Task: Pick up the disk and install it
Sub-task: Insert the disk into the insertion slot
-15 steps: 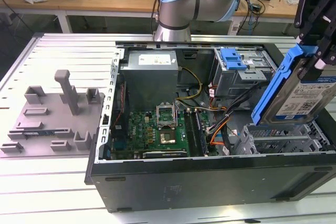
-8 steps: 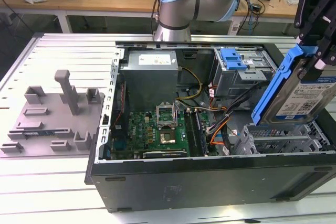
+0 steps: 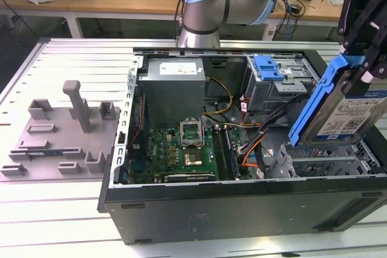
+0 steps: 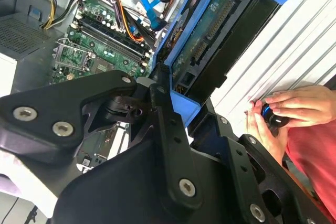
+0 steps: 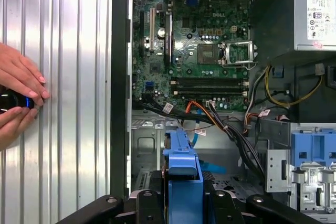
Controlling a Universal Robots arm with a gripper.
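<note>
At the exterior view's right, the end effector (image 3: 361,58) grips the disk (image 3: 347,107), held tilted above the open computer case (image 3: 242,209); pickup is done, but the disk is not yet installed.

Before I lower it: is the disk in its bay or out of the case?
Out. The disk hangs tilted in the end effector, above the metal drive cage, not slid into it.
</note>
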